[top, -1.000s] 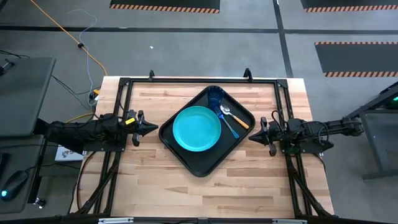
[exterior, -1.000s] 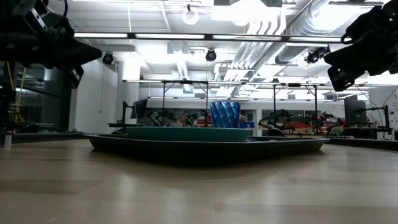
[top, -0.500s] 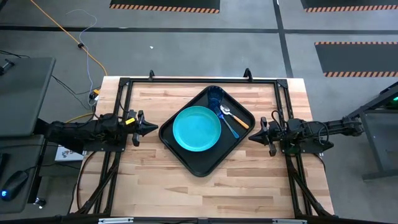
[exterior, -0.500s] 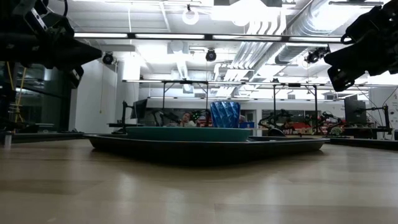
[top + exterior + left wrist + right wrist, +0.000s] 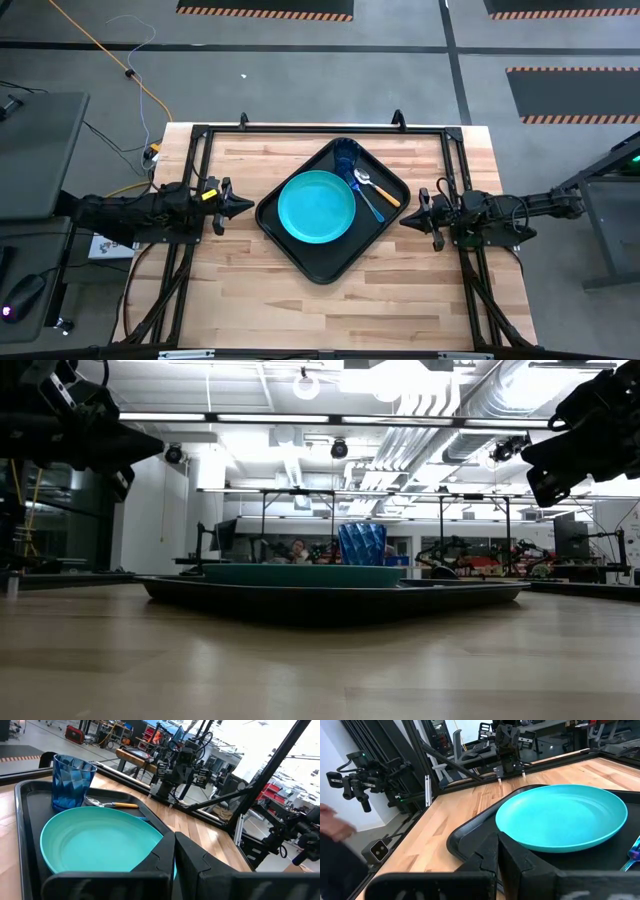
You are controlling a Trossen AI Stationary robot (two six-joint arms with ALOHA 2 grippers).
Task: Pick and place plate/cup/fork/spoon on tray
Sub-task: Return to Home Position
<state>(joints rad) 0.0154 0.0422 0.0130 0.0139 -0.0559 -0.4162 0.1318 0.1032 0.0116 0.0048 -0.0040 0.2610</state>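
The pale wooden table [image 5: 250,290], plank-grained and ringed by a black metal frame, fills the middle of the high view. On it, just right of centre, lies the tray [image 5: 320,275], a matte black rectangle with rounded corners and a raised rim, turned diagonally. The plate [image 5: 316,207], a smooth, round, shallow turquoise disc, rests in the tray's left part. At the tray's upper corner the cup [image 5: 347,153], a faceted, translucent dark-blue tumbler, stands upright. Right of the plate lie the slim blue fork [image 5: 372,205] and, just beside it, the spoon [image 5: 385,193] with its shiny silver bowl and orange handle.

The left gripper [image 5: 243,207] hovers left of the tray and the right gripper [image 5: 406,220] right of it. Each gripper's 2 dark fingers are pressed together and hold nothing.
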